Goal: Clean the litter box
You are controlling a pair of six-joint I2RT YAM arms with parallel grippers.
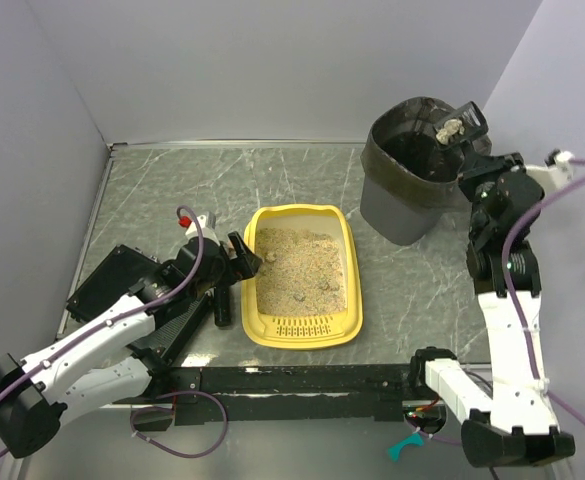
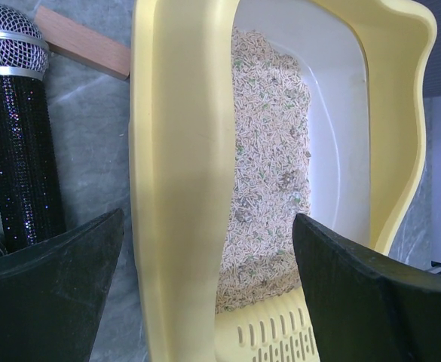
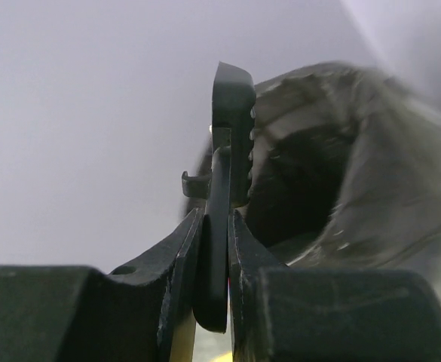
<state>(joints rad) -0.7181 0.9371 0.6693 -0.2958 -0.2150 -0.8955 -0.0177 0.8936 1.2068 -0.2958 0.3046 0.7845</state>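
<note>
Yellow plastic litter box (image 1: pixel 302 327) sits mid-counter (image 1: pixel 172 190). Left end effector (image 2: pixel 209 219) open, straddling box's left rim. Right end effector (image 3: pixel 214 219) closed on black scoop (image 1: pixel 469 115), held above grey bin (image 1: pixel 402 205), clumps aboard. Tip scoop well inside bin rim. Walls close behind and right; microphone (image 2: pixel 20 151) just beside box.

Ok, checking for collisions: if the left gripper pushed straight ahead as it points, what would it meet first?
Probably the side rim of the litter box, which the open left gripper straddles.
</note>
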